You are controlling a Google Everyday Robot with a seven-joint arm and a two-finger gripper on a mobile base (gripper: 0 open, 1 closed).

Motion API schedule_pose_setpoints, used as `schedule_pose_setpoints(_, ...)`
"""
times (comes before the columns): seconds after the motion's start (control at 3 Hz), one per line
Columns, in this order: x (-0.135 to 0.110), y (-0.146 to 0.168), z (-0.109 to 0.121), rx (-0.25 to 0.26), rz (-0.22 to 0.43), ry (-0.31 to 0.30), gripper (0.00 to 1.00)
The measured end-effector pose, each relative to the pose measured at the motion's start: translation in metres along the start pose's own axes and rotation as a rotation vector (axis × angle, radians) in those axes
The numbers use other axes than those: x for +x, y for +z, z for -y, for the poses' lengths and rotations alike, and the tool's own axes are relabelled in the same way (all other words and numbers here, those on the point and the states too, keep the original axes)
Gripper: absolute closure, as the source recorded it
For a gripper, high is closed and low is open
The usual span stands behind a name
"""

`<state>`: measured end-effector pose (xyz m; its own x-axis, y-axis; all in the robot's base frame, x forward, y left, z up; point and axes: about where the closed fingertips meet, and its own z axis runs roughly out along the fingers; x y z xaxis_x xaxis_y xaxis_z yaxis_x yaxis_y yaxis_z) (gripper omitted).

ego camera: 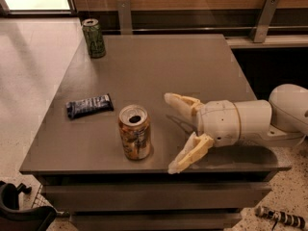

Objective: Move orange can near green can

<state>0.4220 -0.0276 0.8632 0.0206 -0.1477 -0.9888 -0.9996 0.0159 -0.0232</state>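
Orange-brown and white patterned drink can [134, 133] stands near the front edge of the grey worktop [192, 66] — cream two-finger hand [172, 134], spread wide and empty, just beside it. Dark green drink can [94, 37] — far left corner.

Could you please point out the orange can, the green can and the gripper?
orange can [135, 137]: camera view, middle of its body.
green can [94, 40]: camera view, middle of its body.
gripper [171, 133]: camera view, midway between its open fingertips, right of the orange can.

Upright orange can [134, 133] near front edge, spread hand [169, 134] beside it; upright green can [93, 38] far-left corner.
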Motion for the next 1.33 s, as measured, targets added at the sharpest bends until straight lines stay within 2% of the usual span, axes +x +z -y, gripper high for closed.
schedule_pose_setpoints(0.67, -0.013, 0.026, -0.004, -0.043, 0.026, -0.015, 0.00)
schedule_pose_setpoints(1.0, -0.016, 0.038, -0.007, -0.064, 0.010, -0.025, 0.13)
schedule_pose_setpoints(1.33, -0.019, 0.052, -0.012, -0.098, -0.006, -0.035, 0.36)
